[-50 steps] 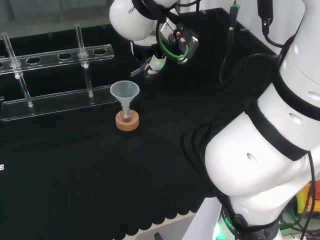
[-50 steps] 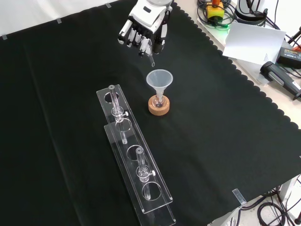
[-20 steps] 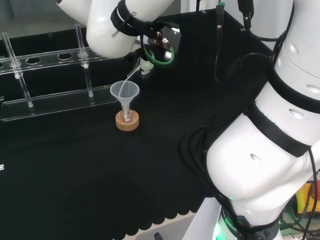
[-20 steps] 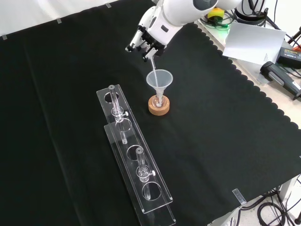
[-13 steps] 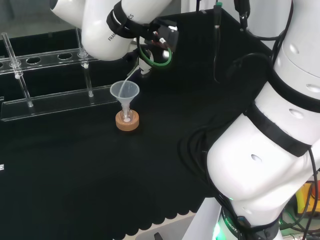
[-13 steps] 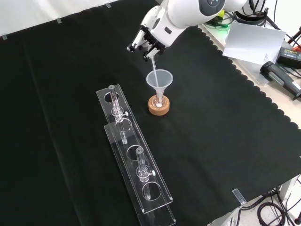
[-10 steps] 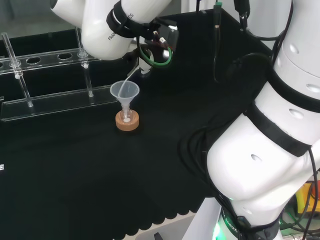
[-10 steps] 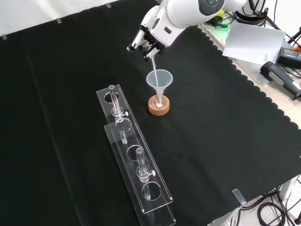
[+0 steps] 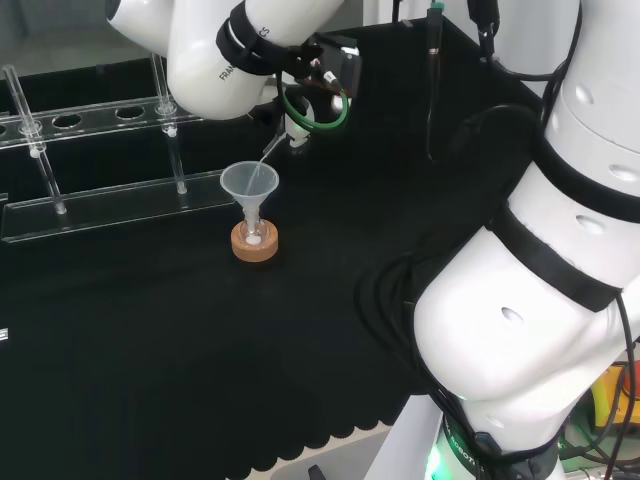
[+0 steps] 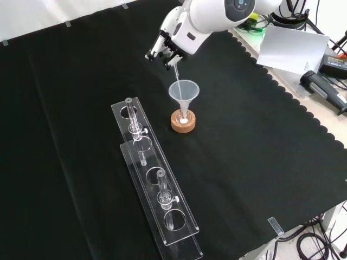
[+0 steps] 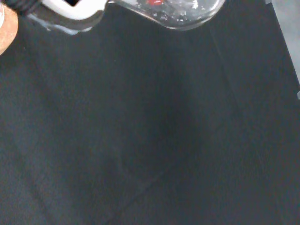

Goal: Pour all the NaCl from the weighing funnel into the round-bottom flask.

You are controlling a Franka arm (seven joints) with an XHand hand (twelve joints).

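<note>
Right now my hand (image 10: 172,33) hangs above and just beyond the wide translucent plastic funnel (image 10: 184,92), which I take as my landmark. My fingers (image 10: 160,47) are curled round the slim clear glass weighing funnel (image 10: 176,72), tipped steeply so its thin spout points down into the plastic funnel's mouth. Under that funnel stands the small clear round-bottom flask (image 10: 184,118), seated in a round cork ring stand (image 10: 182,124); a little white powder, presumably the NaCl, shows at the flask's bottom. From the front, the long clear acrylic tube rack (image 10: 156,187) lies nearer the camera than the funnel and to its left, well clear of my pour.

I judge the pour to be under way, though I cannot tell how much salt remains in the weighing funnel. The risks I see: the spout sits close to the funnel's rim, so a small sideways drift could scatter grains onto the black cloth (image 10: 260,141). Dropping lower could nudge the top-heavy funnel and tip the flask off its ring. Grains may also cling inside the narrow spout.
</note>
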